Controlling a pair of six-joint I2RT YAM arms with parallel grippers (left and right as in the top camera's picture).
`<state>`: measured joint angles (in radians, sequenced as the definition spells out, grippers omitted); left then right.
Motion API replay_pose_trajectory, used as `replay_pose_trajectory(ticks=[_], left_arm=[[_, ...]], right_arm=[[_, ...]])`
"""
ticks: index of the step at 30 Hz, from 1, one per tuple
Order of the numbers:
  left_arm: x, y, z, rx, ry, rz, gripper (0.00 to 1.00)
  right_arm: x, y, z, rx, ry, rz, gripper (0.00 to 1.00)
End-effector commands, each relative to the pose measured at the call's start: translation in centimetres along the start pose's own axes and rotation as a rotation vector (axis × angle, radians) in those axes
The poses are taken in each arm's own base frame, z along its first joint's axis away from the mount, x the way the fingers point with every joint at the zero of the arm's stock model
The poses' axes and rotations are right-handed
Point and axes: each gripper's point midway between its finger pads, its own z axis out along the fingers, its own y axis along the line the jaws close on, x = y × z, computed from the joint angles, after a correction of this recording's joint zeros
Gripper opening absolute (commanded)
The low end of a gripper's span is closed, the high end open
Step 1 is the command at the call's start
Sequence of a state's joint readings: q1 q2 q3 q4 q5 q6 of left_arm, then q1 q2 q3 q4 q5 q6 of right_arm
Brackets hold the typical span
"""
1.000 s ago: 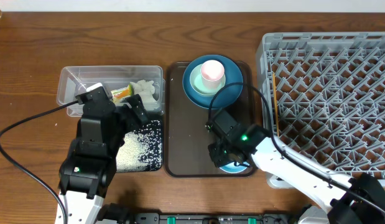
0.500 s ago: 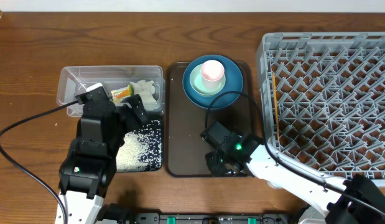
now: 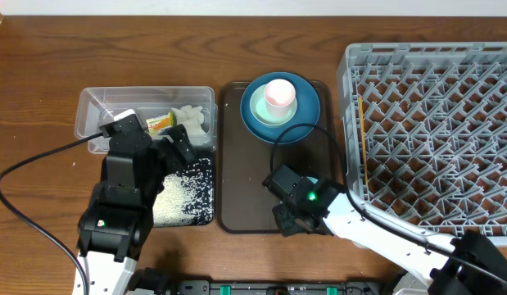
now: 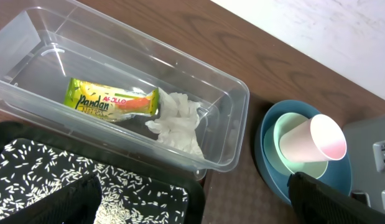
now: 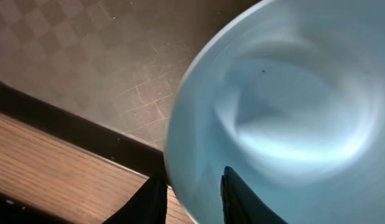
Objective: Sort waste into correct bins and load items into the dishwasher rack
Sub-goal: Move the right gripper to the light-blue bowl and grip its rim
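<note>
Brown tray [image 3: 241,164] below: my right gripper [image 5: 193,196] straddles the rim of the small bowl [image 5: 292,99] at the tray's five o'clock corner, jaws narrow, can't tell if I'm pinching. Shallow bite, and it could slip on lifting.

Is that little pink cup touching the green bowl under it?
Touching. The left wrist view shows the pink cup sitting inside the pale-green bowl, its bottom sunk below the bowl's rim.

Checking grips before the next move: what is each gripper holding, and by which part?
Left gripper: open, holding nothing. Right gripper straddles the rim of the small light-blue bowl on the brown tray; a firm clamp cannot be told.
</note>
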<state>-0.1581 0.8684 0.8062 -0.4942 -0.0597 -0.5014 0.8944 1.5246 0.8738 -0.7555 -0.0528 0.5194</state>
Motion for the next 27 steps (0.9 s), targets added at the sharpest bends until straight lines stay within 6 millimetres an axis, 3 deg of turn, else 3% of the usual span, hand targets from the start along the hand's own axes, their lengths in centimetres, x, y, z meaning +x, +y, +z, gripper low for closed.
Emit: replay_pose_trajectory(ticks=[1,8,18,27], left_arm=[[0.0,0.5,0.1,-0.024,-0.005,-0.011,0.98],[0.0,0.5,0.1,-0.024,-0.006,-0.011,0.98],[0.0,0.5,0.1,-0.024,-0.005,-0.011,0.98],[0.0,0.5,0.1,-0.024,-0.005,-0.011,0.98]], right_arm=[[0.5,-0.2,0.2,0.025,0.004,-0.004,0.27],[1.5,-0.8,0.9,0.039,0.031,-0.003,0.26],[1.3,-0.7,0.9,0.032,0.022,-0.003,0.01],[0.6,-0.3,0.7,0.019,-0.002,-0.004,0.01]])
